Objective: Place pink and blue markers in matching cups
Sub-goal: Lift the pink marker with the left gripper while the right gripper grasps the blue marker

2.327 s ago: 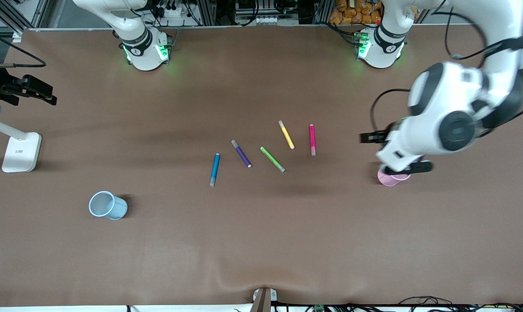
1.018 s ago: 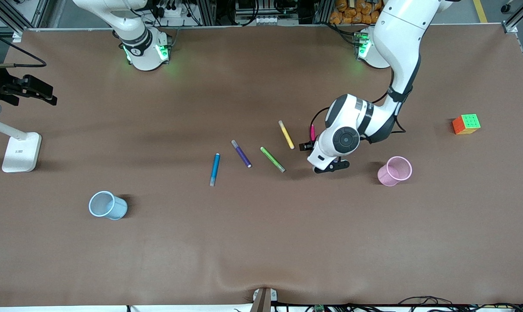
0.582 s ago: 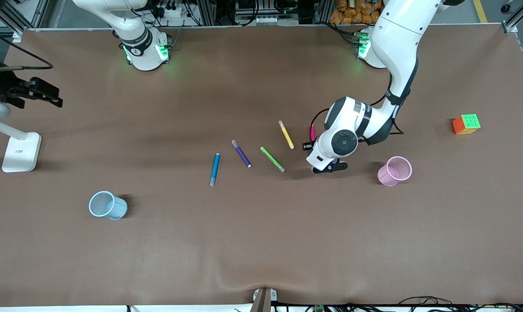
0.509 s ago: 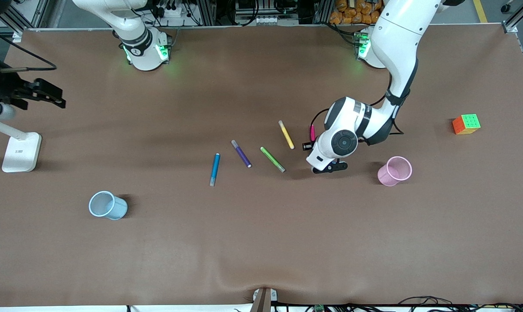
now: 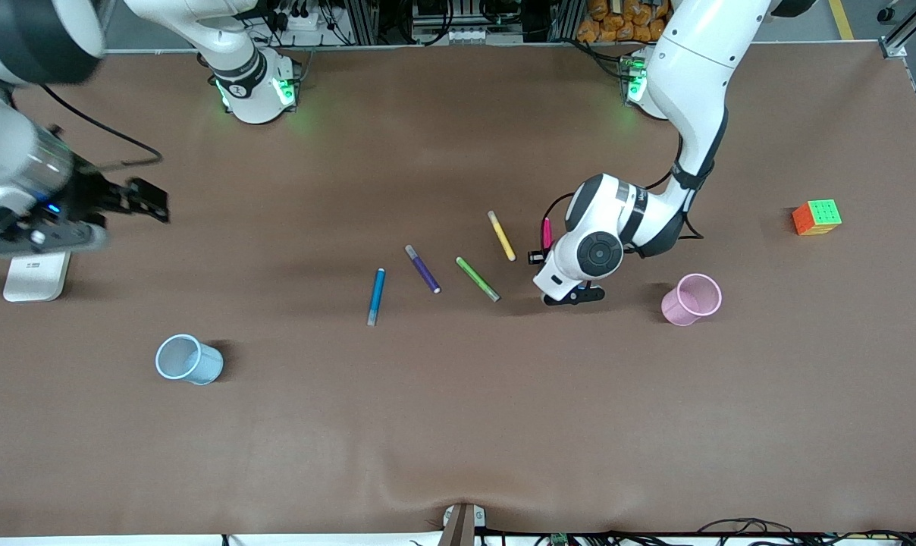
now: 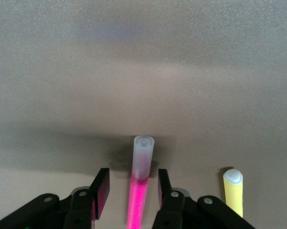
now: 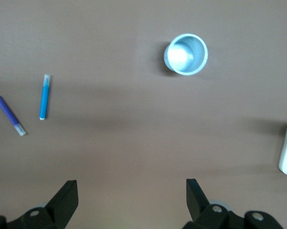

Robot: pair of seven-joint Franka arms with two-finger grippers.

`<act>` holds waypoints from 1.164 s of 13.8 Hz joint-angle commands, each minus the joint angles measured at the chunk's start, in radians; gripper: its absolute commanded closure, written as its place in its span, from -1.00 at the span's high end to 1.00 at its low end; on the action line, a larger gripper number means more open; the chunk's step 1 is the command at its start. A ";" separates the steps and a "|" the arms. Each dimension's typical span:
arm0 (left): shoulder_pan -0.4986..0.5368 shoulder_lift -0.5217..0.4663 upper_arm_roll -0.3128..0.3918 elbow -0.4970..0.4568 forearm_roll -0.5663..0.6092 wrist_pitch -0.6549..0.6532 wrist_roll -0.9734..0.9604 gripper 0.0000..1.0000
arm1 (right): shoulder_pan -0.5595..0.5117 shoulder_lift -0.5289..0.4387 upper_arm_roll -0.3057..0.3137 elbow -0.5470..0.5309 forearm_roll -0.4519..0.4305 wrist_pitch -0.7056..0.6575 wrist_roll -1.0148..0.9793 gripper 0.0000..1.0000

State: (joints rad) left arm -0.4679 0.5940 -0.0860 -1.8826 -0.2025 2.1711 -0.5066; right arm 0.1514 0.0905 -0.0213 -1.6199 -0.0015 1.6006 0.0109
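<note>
Pink marker (image 6: 138,202) lying light, stiff, slick between left gripper (image 6: 130,188) jaws, narrowing, not yet pinching mid-barrel; right gripper (image 7: 129,198) spread wide, moving in over the table.

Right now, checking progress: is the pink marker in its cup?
No. The pink marker lies on the table between the left gripper fingers.

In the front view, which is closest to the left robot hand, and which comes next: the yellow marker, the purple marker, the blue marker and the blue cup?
From the left gripper, nearest first:
1. Yellow marker, just beside it.
2. Purple marker, mid-table.
3. Blue marker, a little past the purple one.
4. Blue cup, toward the right arm's end of the table.
</note>
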 commanded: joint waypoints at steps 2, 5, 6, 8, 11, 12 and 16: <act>-0.012 0.032 0.003 0.034 -0.017 0.003 0.025 -0.21 | 0.072 0.121 -0.005 0.012 -0.002 0.093 0.102 1.00; -0.020 0.041 0.003 0.046 -0.018 0.004 0.023 -0.33 | 0.164 0.219 -0.005 0.012 0.000 0.194 0.280 1.00; -0.020 0.043 0.003 0.049 -0.018 0.004 0.023 -0.40 | 0.197 0.257 -0.005 0.011 0.000 0.234 0.344 1.00; -0.020 0.044 0.003 0.050 -0.018 0.003 0.023 -0.73 | 0.262 0.314 -0.005 0.003 0.000 0.307 0.464 1.00; -0.021 0.050 0.005 0.051 -0.018 0.003 0.022 -1.00 | 0.315 0.369 -0.003 -0.040 0.000 0.408 0.523 1.00; -0.020 0.050 0.005 0.051 -0.017 0.003 0.022 -1.00 | 0.320 0.392 -0.003 -0.067 0.005 0.489 0.523 1.00; -0.017 0.008 0.006 0.054 -0.009 -0.010 0.002 -1.00 | 0.343 0.508 -0.003 -0.078 0.095 0.693 0.524 1.00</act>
State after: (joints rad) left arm -0.4805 0.6205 -0.0873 -1.8471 -0.2025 2.1712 -0.5020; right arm 0.4786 0.5575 -0.0190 -1.7063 0.0586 2.2510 0.5239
